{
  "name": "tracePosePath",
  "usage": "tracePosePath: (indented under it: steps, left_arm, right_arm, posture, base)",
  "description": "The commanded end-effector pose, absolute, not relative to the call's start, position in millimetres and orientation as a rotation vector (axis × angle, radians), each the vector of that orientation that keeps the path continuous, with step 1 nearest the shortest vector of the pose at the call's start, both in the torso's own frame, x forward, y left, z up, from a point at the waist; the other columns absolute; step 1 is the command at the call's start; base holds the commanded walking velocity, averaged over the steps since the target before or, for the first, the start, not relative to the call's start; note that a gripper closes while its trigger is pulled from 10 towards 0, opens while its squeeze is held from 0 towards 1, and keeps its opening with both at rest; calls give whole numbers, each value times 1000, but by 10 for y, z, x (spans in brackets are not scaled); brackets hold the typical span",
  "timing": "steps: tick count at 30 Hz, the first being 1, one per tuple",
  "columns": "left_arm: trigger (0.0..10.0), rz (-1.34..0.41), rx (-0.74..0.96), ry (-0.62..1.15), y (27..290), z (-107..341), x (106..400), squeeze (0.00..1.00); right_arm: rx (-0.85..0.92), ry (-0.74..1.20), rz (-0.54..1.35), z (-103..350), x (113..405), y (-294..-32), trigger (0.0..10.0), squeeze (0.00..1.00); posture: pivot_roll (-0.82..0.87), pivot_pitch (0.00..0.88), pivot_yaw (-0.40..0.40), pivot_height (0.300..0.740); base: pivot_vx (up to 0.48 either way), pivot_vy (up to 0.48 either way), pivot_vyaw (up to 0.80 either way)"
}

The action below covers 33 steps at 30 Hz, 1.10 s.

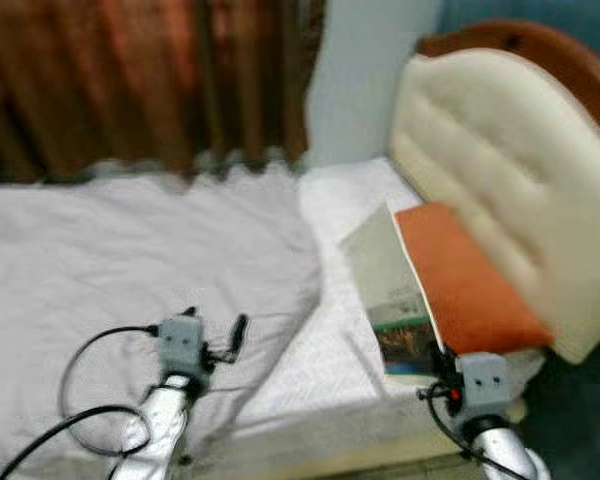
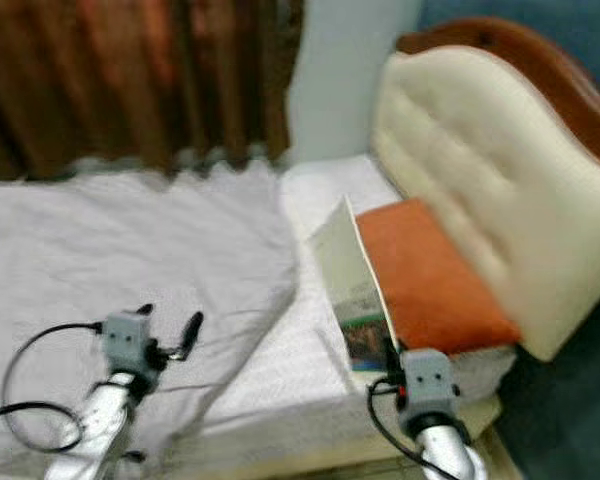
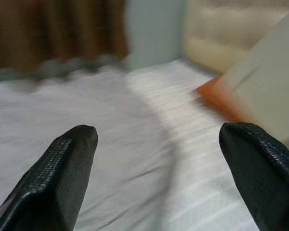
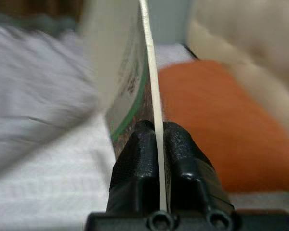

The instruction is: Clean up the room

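Head views: A thin flat book (image 1: 395,290) with a glossy printed cover is held on edge, right of centre, over the bed (image 1: 310,360). Just beside it, an orange pillow (image 1: 465,280), soft and matte, is leaned against the padded cream headboard (image 1: 500,170). A wrinkled grey blanket (image 1: 130,260) is spread across the left half. Brown curtains (image 1: 130,80) are seen upper left.

Left wrist view: The left gripper (image 3: 159,183) is spread wide and empty, above the blanket; textured black fingers (image 3: 62,168).

Right wrist view: The right gripper (image 4: 156,144) is closed on the book's lower edge. The pinch is narrow; slippage or swinging of the tall stiff book is judged likely, or snagging on the pillow.
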<state>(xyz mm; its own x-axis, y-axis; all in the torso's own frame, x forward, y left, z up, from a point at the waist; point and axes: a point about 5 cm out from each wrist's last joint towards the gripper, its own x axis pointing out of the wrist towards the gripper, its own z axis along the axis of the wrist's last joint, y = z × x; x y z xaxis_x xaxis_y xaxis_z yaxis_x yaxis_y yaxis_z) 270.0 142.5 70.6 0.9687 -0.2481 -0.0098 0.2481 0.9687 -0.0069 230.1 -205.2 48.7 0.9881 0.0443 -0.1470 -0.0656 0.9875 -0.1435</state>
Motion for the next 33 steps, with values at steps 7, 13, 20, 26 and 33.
tracePosePath:
  steps: [7,13,20,26,33]
  left_arm:
    - [10000,-196,64,28,1591,672,2684,0]
    - [10000,-185,66,32,1577,654,2679,0]
    - [10000,-186,36,26,1579,670,2692,0]
    - [10000,-186,25,42,1593,659,2681,0]
    - [10000,-200,26,38,1570,666,2679,0]
  right_arm:
    - [-113,77,108,622,2475,-1948,0,0]
    - [-105,85,123,606,2508,-1929,0,0]
    - [-103,66,135,671,2611,-1911,0,0]
    - [-100,66,147,655,2597,-1891,0,0]
    - [-92,69,155,641,2598,-1854,0,0]
  posture:
    - [-54,0,-4,740]
    - [-54,0,-5,740]
    - [-53,0,-3,740]
    - [-47,2,-5,740]
    - [-50,10,-1,740]
  base:
    - [0,0,0]
    - [0,0,0]
    - [111,0,0]
    - [472,0,0]
    - [474,0,0]
